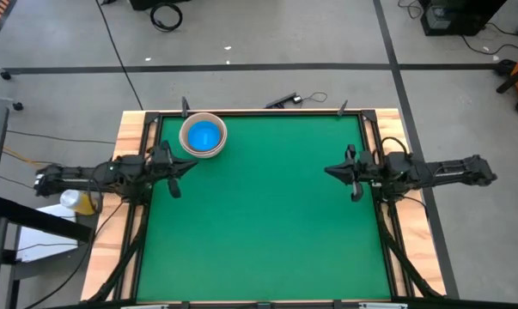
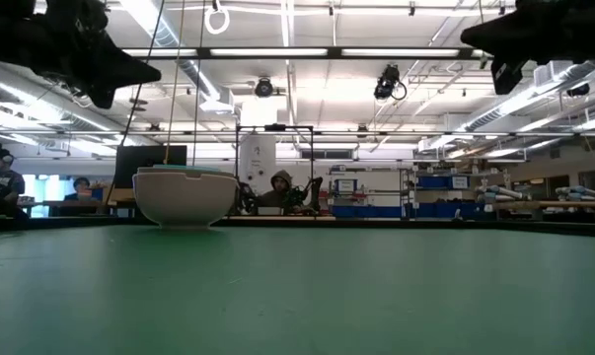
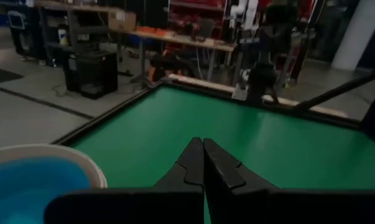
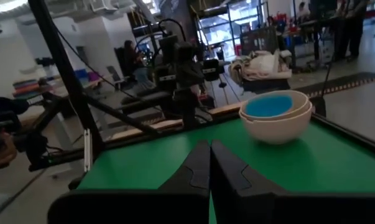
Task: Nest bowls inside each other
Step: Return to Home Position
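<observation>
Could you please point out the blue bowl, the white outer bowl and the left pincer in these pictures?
blue bowl (image 1: 204,136), high view, on its blue inside.
white outer bowl (image 2: 184,200), low view, on its side wall.
left pincer (image 3: 203,141), left wrist view, between its shut fingertips.

A green-topped bench (image 1: 267,223) edged in pale wood (image 1: 131,127) stands on a grey workshop floor (image 1: 267,43) crossed by dark tape lines, with a coiled black cable (image 1: 166,15) lying beyond it. Across the room, a person in dark clothing (image 2: 280,185) sits under long ceiling lights (image 2: 287,51). Another person (image 2: 1,183) sits at far left, and blue storage bins (image 2: 437,181) line shelves opposite.
</observation>
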Robot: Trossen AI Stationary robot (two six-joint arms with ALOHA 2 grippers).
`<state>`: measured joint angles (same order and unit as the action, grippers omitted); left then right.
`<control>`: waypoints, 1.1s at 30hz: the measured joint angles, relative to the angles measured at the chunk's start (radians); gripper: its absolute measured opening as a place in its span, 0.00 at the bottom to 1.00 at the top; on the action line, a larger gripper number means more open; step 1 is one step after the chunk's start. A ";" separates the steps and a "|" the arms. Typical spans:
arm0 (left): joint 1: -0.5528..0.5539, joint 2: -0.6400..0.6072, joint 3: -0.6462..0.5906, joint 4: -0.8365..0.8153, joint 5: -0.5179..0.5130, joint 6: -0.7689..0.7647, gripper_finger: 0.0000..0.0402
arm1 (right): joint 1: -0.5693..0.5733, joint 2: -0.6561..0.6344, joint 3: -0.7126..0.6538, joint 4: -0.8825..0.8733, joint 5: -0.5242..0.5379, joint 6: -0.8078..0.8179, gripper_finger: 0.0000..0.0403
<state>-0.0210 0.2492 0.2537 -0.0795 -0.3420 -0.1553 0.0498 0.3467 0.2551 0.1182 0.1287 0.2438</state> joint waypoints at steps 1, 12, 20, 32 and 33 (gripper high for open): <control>-0.005 -0.014 -0.010 0.006 0.000 0.000 0.00 | 0.000 -0.010 -0.009 0.002 0.000 -0.010 0.01; -0.018 -0.123 -0.181 0.008 0.001 -0.101 0.00 | 0.008 -0.023 -0.137 0.109 0.007 0.031 0.02; -0.018 -0.249 -0.181 -0.014 -0.027 -0.082 0.00 | 0.006 -0.090 -0.160 0.086 0.004 -0.035 0.02; -0.107 -0.245 -0.180 0.024 -0.039 -0.024 0.00 | 0.006 -0.235 -0.249 0.048 -0.006 0.000 0.02; -0.113 -0.245 -0.180 0.029 -0.042 -0.016 0.00 | 0.006 -0.243 -0.249 0.047 -0.005 0.000 0.02</control>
<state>-0.1343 0.0044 0.0734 -0.0507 -0.3837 -0.1716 0.0555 0.1041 0.0063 0.1651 0.1237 0.2438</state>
